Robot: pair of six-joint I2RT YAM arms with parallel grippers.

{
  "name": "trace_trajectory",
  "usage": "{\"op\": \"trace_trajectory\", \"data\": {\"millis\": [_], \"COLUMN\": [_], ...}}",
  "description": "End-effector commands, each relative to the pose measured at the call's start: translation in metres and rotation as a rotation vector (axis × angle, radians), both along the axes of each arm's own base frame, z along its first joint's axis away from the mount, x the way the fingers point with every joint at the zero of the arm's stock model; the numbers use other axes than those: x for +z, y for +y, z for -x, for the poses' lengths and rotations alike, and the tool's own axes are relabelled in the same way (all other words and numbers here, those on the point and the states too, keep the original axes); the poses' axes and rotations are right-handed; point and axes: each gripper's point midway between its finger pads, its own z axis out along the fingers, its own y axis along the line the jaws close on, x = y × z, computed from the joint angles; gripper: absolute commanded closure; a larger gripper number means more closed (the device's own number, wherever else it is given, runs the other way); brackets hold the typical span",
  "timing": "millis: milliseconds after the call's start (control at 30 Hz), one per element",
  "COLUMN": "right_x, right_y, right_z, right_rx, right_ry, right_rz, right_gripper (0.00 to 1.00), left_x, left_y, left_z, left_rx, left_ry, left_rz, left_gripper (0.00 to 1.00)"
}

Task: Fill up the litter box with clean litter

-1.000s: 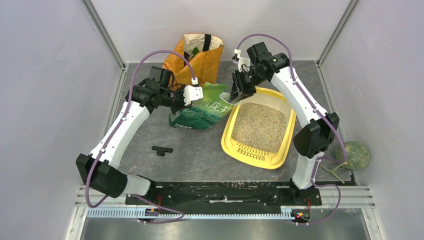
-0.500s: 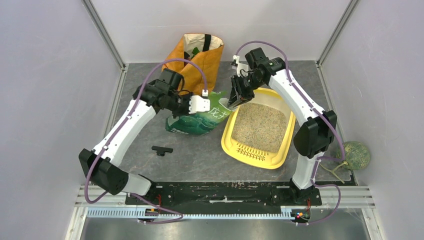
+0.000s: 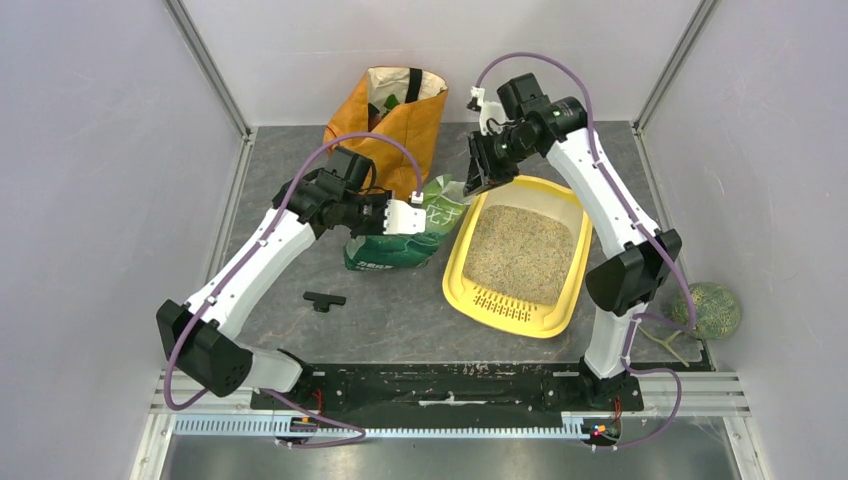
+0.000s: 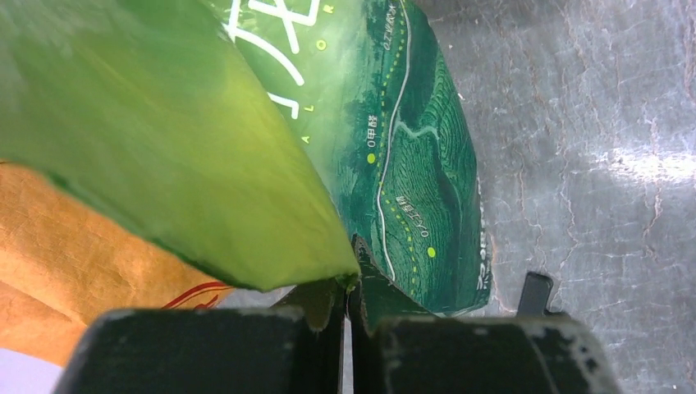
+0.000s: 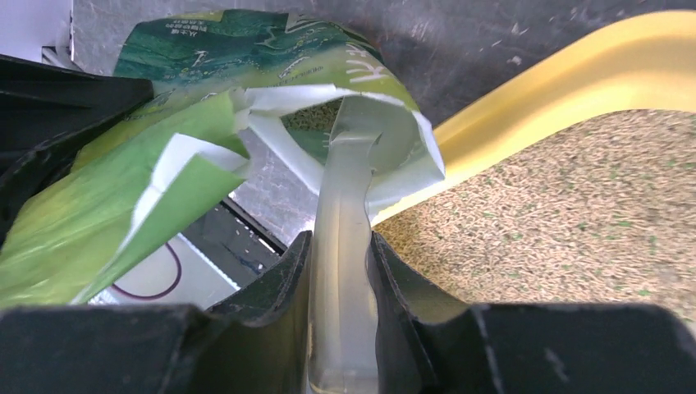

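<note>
The yellow litter box (image 3: 456, 285) lies right of centre, its floor covered with tan clean litter (image 3: 520, 252). To its left stands the green litter bag (image 3: 392, 250), its torn mouth turned toward the box's far left corner. My left gripper (image 3: 428, 216) is shut on a fold of the bag's green film (image 4: 386, 164), pinched at the fingertips (image 4: 349, 289). My right gripper (image 3: 479, 183) is shut on the handle of a pale, clear scoop at the bag's mouth (image 5: 341, 279). The mouth (image 5: 328, 123) hangs just outside the yellow rim (image 5: 533, 98), beside the litter (image 5: 566, 213).
An orange shopping bag (image 3: 395, 112) stands at the back, just behind the green bag. A small black piece (image 3: 323, 299) lies on the grey mat in front of my left arm. A green melon (image 3: 712, 308) sits off the mat at the right.
The green bag has swung from lying toward the box to standing more upright beside it. My left gripper moved down a little, and my right gripper lifted back with the bag's mouth.
</note>
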Motion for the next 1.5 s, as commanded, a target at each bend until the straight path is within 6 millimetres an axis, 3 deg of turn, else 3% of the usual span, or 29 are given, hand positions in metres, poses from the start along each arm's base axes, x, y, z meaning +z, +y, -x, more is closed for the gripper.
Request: {"op": "trace_trajectory", "data": {"millis": [0, 333, 500, 633, 867, 1000, 1133, 1467], "right_x": [0.018, -0.017, -0.039, -0.053, -0.083, -0.073, -0.048, -0.011], "right_y": [-0.023, -0.005, 0.015, 0.039, 0.064, 0.087, 0.096, 0.056], "right_z": [-0.007, -0.018, -0.006, -0.001, 0.003, 0.002, 0.007, 0.011], "right_rx": [-0.014, -0.028, 0.008, 0.038, 0.045, 0.066, 0.119, 0.110], "right_ry": [-0.100, 0.025, 0.099, 0.140, 0.222, 0.231, 0.221, 0.206], "right_rz": [0.107, 0.077, 0.079, 0.023, -0.039, -0.189, -0.336, -0.511], "right_gripper": [1.00, 1.00, 1.00, 1.00, 1.00, 1.00, 1.00, 1.00], "left_x": [0.043, 0.071, 0.082, 0.081, 0.073, 0.072, 0.071, 0.077], "left_y": [0.007, -0.002, -0.012, -0.024, -0.035, -0.038, -0.039, -0.034], "left_z": [-0.012, -0.012, -0.014, -0.011, -0.012, -0.011, -0.013, -0.023], "left_rx": [-0.026, -0.123, -0.119, -0.138, -0.143, -0.137, -0.112, -0.010], "left_ry": [-0.202, -0.347, -0.368, -0.387, -0.389, -0.378, -0.375, -0.376], "left_rz": [0.001, 0.041, 0.053, 0.069, 0.066, 0.080, 0.098, 0.143], "left_gripper": [0.98, 0.98, 0.98, 0.98, 0.98, 0.98, 0.98, 0.98]}}
